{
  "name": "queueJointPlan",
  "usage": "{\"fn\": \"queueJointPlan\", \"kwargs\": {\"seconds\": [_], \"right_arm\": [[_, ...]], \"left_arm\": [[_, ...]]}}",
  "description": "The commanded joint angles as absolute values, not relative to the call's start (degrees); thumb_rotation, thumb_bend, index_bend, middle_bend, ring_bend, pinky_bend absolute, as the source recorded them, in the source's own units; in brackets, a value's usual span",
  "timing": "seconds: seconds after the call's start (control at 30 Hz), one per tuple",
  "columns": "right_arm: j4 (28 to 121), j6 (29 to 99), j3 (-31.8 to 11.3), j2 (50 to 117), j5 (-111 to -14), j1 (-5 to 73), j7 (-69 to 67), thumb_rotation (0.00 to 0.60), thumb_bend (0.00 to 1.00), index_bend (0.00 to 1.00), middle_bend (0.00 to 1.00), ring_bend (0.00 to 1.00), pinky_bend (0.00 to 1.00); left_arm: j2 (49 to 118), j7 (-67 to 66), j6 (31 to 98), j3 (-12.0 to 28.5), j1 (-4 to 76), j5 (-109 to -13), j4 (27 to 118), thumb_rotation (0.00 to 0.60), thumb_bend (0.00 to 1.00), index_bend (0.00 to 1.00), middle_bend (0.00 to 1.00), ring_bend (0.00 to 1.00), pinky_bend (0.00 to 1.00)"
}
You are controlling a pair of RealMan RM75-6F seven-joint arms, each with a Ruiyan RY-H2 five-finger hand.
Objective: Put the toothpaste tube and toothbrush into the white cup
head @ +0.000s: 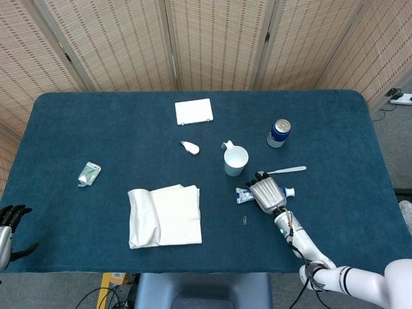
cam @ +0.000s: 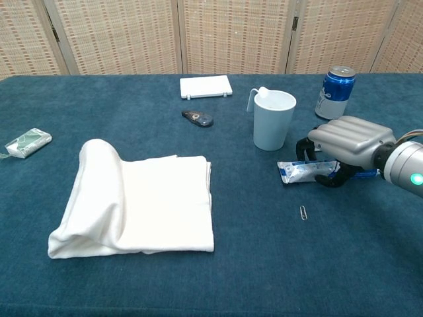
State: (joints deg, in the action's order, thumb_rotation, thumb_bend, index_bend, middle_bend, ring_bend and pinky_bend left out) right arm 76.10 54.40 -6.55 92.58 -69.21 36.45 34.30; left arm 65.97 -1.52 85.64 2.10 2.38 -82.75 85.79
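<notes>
The toothpaste tube point(head: 243, 195) point(cam: 301, 172) lies flat on the blue table just right of the white cup point(head: 235, 161) point(cam: 273, 120), which stands upright. My right hand point(head: 266, 192) point(cam: 345, 146) sits over the tube's middle. Its fingers curl down the far side and its thumb presses the near side, gripping the tube. The white toothbrush point(head: 286, 170) lies just behind the hand in the head view; the chest view hides it. My left hand point(head: 9, 226) hangs at the table's near left corner, fingers apart, holding nothing.
A blue can point(head: 279, 132) point(cam: 334, 83) stands behind the right hand. A folded white towel point(head: 164, 215) point(cam: 139, 198) fills the near middle. A paperclip point(head: 246, 221) point(cam: 303, 212) lies near the tube. Farther off are a white box point(head: 194, 111), a small clip-like object point(head: 190, 147) and a green packet point(head: 89, 174).
</notes>
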Motion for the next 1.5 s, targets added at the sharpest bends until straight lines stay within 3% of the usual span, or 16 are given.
{"fn": "queueJointPlan", "kwargs": {"seconds": [0.03,0.3,0.53,0.83,1.2,1.5], "right_arm": [[75.89,54.85,-6.4,92.8,-69.19,36.41,34.37,0.6,0.38,0.51,0.53,0.27,0.32],[78.83,58.2,-6.68,90.99,-72.26,35.38,28.4,0.6,0.4,0.56,0.55,0.3,0.32],[87.24,64.35,-8.24,84.51,-77.81,32.89,16.35,0.6,0.42,0.58,0.56,0.31,0.32],[96.91,66.92,-14.62,77.86,-76.49,32.2,1.93,0.6,0.42,0.61,0.57,0.31,0.32],[88.19,59.94,-24.94,83.45,-67.51,39.79,-14.11,0.6,0.42,0.61,0.57,0.31,0.32],[76.9,56.79,-28.43,90.53,-63.89,45.81,-19.3,0.6,0.41,0.61,0.57,0.31,0.32]], "left_arm": [[66.07,-1.35,85.5,2.05,2.33,-82.67,85.62,0.6,0.19,0.27,0.22,0.15,0.19],[66.12,-1.2,85.52,2.07,2.14,-82.6,85.51,0.6,0.19,0.27,0.22,0.15,0.19],[65.8,-1.36,85.35,2.25,2.28,-82.59,85.97,0.6,0.19,0.27,0.22,0.15,0.19],[65.36,-0.09,84.59,2.28,2.91,-83.25,87.31,0.6,0.19,0.27,0.22,0.15,0.19],[64.5,0.15,85.43,2.08,2.52,-83.82,88.46,0.6,0.19,0.27,0.22,0.15,0.19],[64.19,0.53,85.48,1.63,1.62,-82.99,88.42,0.6,0.19,0.27,0.22,0.15,0.19]]}}
